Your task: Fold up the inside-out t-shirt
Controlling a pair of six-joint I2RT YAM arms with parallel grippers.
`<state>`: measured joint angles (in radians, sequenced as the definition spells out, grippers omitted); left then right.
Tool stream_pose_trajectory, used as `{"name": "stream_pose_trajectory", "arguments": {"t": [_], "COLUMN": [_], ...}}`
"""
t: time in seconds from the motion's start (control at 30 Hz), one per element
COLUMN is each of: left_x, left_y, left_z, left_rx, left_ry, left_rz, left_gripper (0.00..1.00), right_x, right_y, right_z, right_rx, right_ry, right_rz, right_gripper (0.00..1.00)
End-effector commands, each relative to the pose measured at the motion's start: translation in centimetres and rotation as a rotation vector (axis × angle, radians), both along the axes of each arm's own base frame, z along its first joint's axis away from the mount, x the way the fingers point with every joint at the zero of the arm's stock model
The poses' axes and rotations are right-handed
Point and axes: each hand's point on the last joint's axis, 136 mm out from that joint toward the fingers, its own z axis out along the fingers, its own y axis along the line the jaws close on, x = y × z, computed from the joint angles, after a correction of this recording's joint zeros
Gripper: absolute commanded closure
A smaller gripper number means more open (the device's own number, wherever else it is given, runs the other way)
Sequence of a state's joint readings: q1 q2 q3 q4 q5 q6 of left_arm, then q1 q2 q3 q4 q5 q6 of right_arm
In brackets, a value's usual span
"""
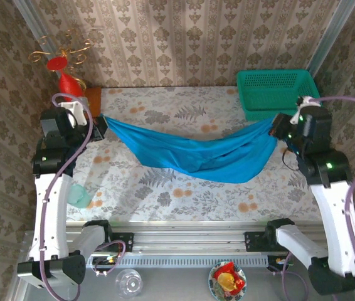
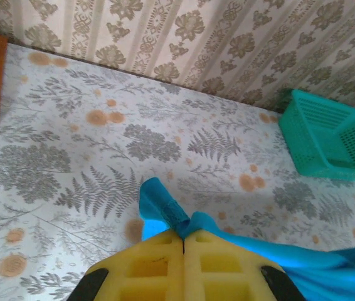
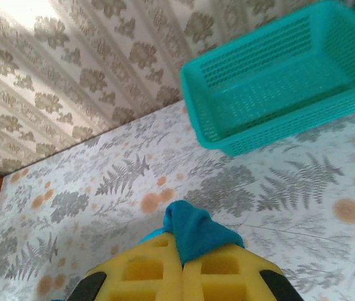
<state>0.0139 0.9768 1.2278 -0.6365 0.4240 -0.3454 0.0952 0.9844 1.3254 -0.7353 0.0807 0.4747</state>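
Grey-and-orange fern-print covering lies over the table (image 1: 165, 188). Above it the inside-out t-shirt (image 1: 196, 153) hangs like a bright blue hammock strung between the two arms, its middle sagging low toward the tabletop; whether it touches there I cannot tell. That sag suggests a light, limp cloth with no stiffness of its own. It should drape and bunch rather than hold a crease, and I judge it best taken at the edges or corners, as now, with both ends kept level. The teal mesh basket (image 1: 276, 93) stands at the far right corner, just behind the shirt's right end. The left gripper (image 1: 100, 127) and right gripper (image 1: 278, 130) each have their jaws pressed together on one end of the shirt. From overhead the whole span and droop can be read. The wrist views add the close detail: yellow pads (image 2: 152, 263) closed flush, with a little blue cloth poking out between them.
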Motion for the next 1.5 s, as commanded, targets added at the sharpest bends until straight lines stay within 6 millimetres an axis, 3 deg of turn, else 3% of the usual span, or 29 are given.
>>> {"name": "stream_pose_trajectory", "arguments": {"t": [0.0, 0.07, 0.2, 0.33, 0.43, 0.53, 0.6, 0.63, 0.8, 0.93, 0.97, 1.0, 1.1, 1.3, 1.47], "left_x": [-0.8, -0.9, -1.9, -4.0, -5.4, -6.7, -7.7, -8.2, -12.7, -14.9, -15.2, -15.2, -14.6, -13.2, -8.6], "left_y": [-0.4, -0.5, -1.2, -3.3, -5.6, -9.0, -12.2, -13.7, -22.7, -26.8, -27.4, -27.8, -28.1, -26.9, -22.9], "left_z": [5.0, 7.8, 13.9, 17.5, 16.7, 13.9, 10.8, 9.5, 2.9, 0.4, 0.1, -0.2, -0.7, -1.6, -2.5], "left_rx": [-0.048, -0.046, -0.053, -0.115, -0.174, -0.227, -0.251, -0.256, -0.23, -0.172, -0.159, -0.147, -0.109, -0.022, 0.016], "left_ry": [-0.127, -0.187, -0.312, -0.41, -0.442, -0.417, -0.366, -0.342, -0.21, -0.136, -0.126, -0.117, -0.107, -0.112, -0.072], "left_rz": [-0.017, -0.027, -0.074, -0.209, -0.349, -0.512, -0.632, -0.68, -0.993, -1.15, -1.175, -1.187, -1.183, -1.128, -0.899], "left_gripper": [1.0, 1.0, 1.0, 1.0, 1.0, 1.0, 1.0, 1.0, 1.0, 0.88, 0.79, 0.68, 0.52, 0.48, 0.49], "right_x": [4.7, 8.0, 14.3, 19.2, 22.1, 23.8, 23.7, 23.5, 21.4, 19.3, 18.8, 18.3, 16.6, 12.6, 8.0], "right_y": [3.3, 5.1, 7.7, 10.0, 10.4, 9.5, 8.7, 8.3, 7.6, 7.3, 7.4, 7.5, 8.5, 12.1, 16.3], "right_z": [0.4, 0.1, 1.4, 2.5, 0.6, -2.2, -3.7, -4.1, -4.2, -4.2, -4.1, -4.1, -4.4, -6.8, -10.6], "right_rx": [0.096, 0.136, 0.208, 0.269, 0.264, 0.226, 0.194, 0.183, 0.171, 0.158, 0.16, 0.163, 0.159, 0.118, 0.035], "right_ry": [-0.034, -0.036, -0.079, -0.095, -0.029, 0.05, 0.107, 0.121, 0.128, 0.145, 0.146, 0.15, 0.171, 0.265, 0.377], "right_rz": [0.141, 0.214, 0.314, 0.411, 0.413, 0.366, 0.326, 0.309, 0.278, 0.277, 0.282, 0.29, 0.333, 0.462, 0.588], "right_gripper": [1.0, 1.0, 1.0, 1.0, 0.99, 0.85, 0.68, 0.66, 0.62, 0.61, 0.62, 0.61, 0.62, 0.66, 0.71]}}
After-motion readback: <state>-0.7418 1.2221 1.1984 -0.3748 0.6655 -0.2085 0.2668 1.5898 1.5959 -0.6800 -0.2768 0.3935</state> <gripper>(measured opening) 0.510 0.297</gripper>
